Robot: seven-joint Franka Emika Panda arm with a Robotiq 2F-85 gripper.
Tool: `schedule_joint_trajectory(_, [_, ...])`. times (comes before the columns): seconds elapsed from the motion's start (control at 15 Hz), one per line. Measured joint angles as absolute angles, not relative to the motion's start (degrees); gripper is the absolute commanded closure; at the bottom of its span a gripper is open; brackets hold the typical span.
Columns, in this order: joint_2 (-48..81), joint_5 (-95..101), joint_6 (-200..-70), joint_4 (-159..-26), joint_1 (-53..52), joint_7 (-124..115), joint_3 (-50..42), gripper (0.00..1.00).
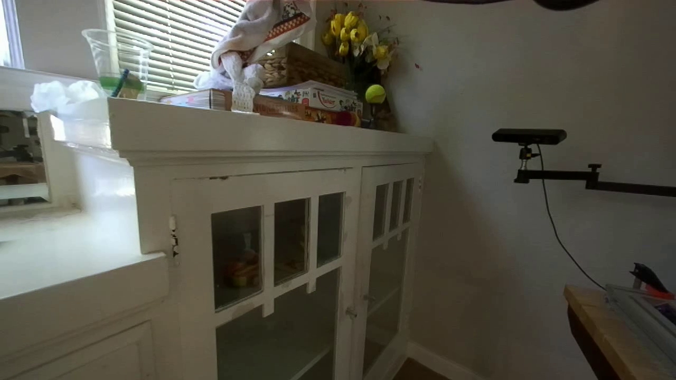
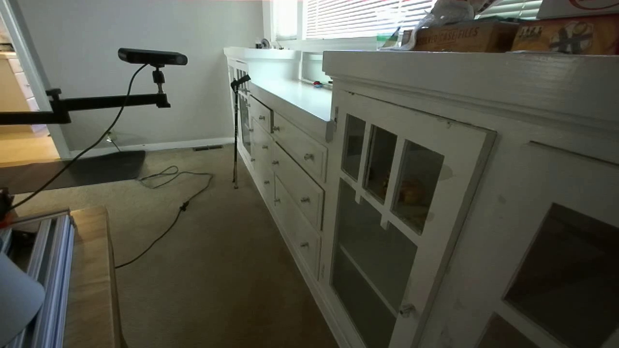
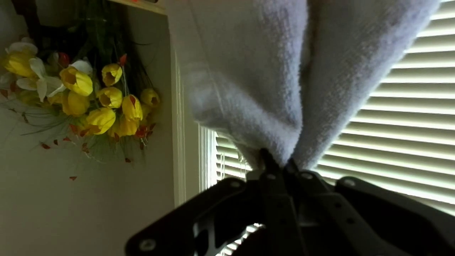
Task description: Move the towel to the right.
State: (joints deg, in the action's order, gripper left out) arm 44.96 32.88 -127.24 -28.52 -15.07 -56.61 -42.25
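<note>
Wrist view: the pincer (image 3: 279, 162) is closed on the white terry towel (image 3: 245, 85), its fingers (image 3: 269, 163) nipping a narrow gathered fold; such a pinch likely suits cloth, which offers no rigid edge. From there the towel fans out toward the top of that view, with yellow tulips (image 3: 101, 121) to one side and slatted blinds (image 3: 408, 131) behind.

In an exterior view, the towel, with its red patterned band (image 1: 288, 26), hangs above the white surface (image 1: 264, 129), partly in front of the woven basket (image 1: 306, 66); the pincer lies beyond the frame. The cloth is probably held high so that its bulk clears the basket and game boxes (image 1: 330, 99). A separate white crumpled thing reaches down in front of the boxes; whether it touches the surface, I cannot tell.

In an exterior view, the case-files box (image 2: 464, 38) lies flat on the surface, perhaps as a steady base for things stacked there. Pale crumpled material (image 2: 449, 12) shows above it, towel or plastic, I cannot tell; the pincer is out of sight.
</note>
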Motion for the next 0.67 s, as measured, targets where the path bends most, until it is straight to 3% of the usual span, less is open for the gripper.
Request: schedule_joint_trajectory(0.67, [44.5, 30.6, -117.8, -28.3, -14.2, -54.0, -38.0, 0.99])
